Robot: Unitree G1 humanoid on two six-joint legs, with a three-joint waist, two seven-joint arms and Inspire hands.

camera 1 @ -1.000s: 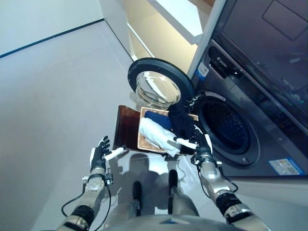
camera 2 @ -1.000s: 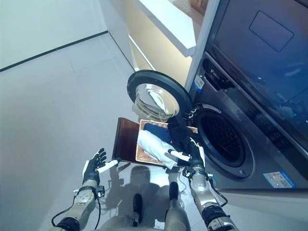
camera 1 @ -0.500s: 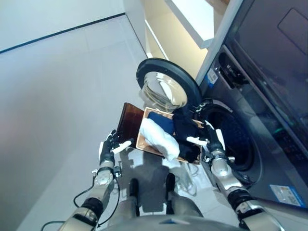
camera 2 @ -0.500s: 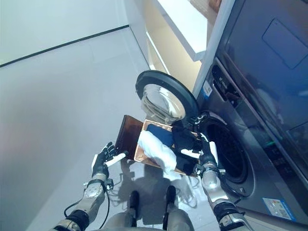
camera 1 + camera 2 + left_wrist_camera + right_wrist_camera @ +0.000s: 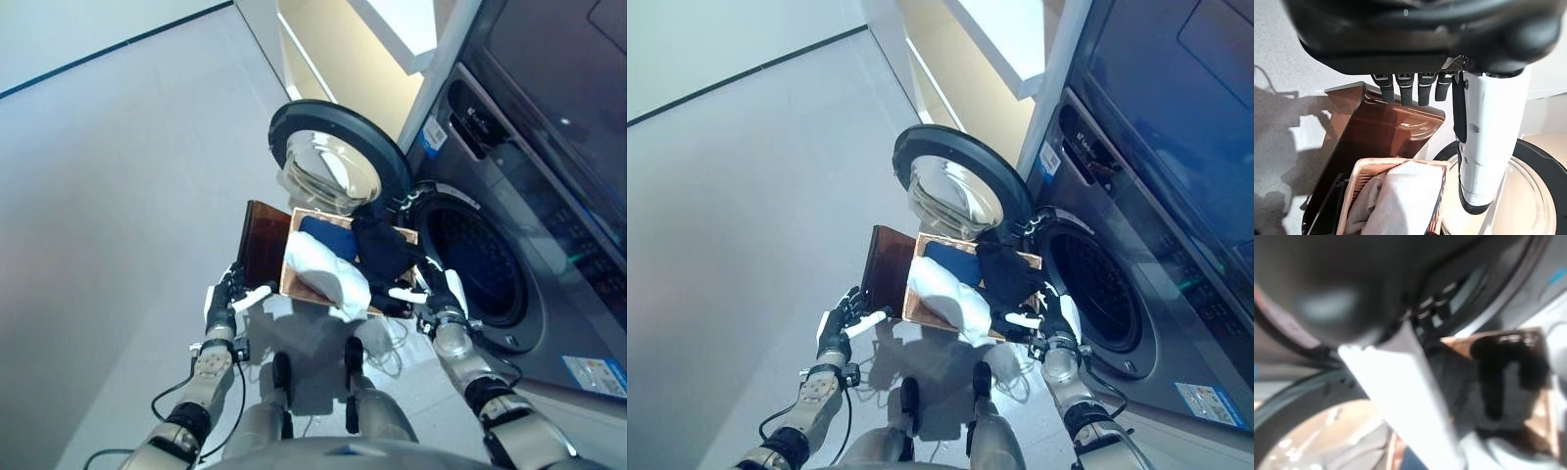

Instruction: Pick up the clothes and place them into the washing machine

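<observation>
Frame centre: basket point(image 5: 294, 257) holds white garment point(image 5: 328, 276), blue garment point(image 5: 328, 235), black garment point(image 5: 382, 250), beside washing machine point(image 5: 470, 264) opening. Right hand point(image 5: 438, 294) relaxed-open at black garment; left hand point(image 5: 223, 304) open, idle. Risk: loose grasp snags basket rim, cloth drops short of drum.

floor point(image 5: 118, 196): pale grey tile, carries everything
basket point(image 5: 294, 286): woven, tan, sits on stool at door's 6 o'clock
stool point(image 5: 263, 245): dark brown, under basket, sticks out at its 9 o'clock
washing machine point(image 5: 549, 245): stands on floor (door point(image 5: 333, 166) open)
</observation>
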